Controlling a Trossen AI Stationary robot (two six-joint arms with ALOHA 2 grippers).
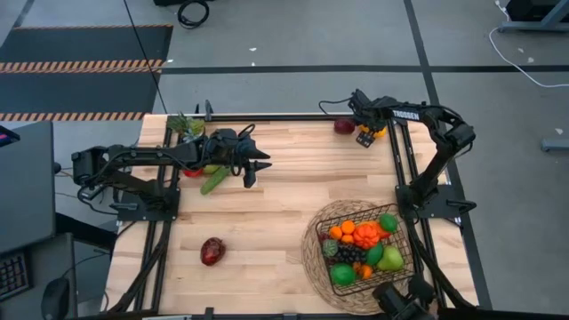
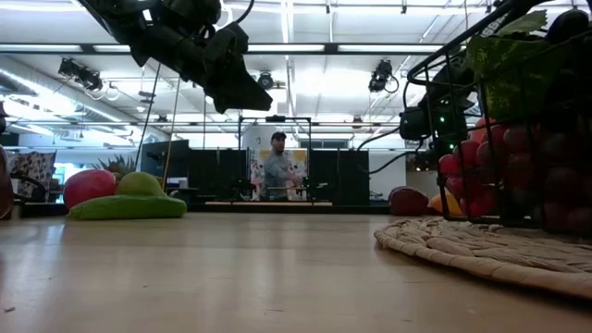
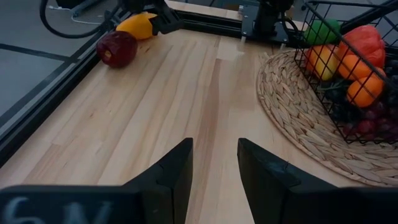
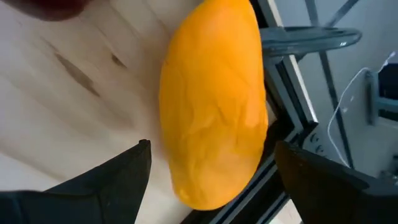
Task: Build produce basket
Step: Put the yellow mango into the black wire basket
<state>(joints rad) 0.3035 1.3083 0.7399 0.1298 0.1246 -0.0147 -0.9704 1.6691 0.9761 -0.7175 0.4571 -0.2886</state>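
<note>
The black wire basket (image 1: pixel 366 253), filled with several fruits and vegetables, stands on a round woven mat (image 1: pixel 313 258) at the near right. At the far right corner an orange-yellow mango (image 4: pixel 211 106) lies on the table beside the frame rail. My right gripper (image 4: pixel 211 149) is open and points steeply down over it, one finger on each side; I see no touch. A dark red fruit (image 1: pixel 344 126) lies just left of the mango. My left gripper (image 3: pixel 214 165) hovers open and empty over the table's far left, beside a green cucumber (image 1: pixel 213 181).
Another dark red fruit (image 1: pixel 212 251) lies at the near left. Green and red produce (image 2: pixel 111 188) sits at the far left by the cucumber. Black frame rails (image 1: pixel 397 151) run along the table's edges. A person (image 2: pixel 277 166) stands far behind the table.
</note>
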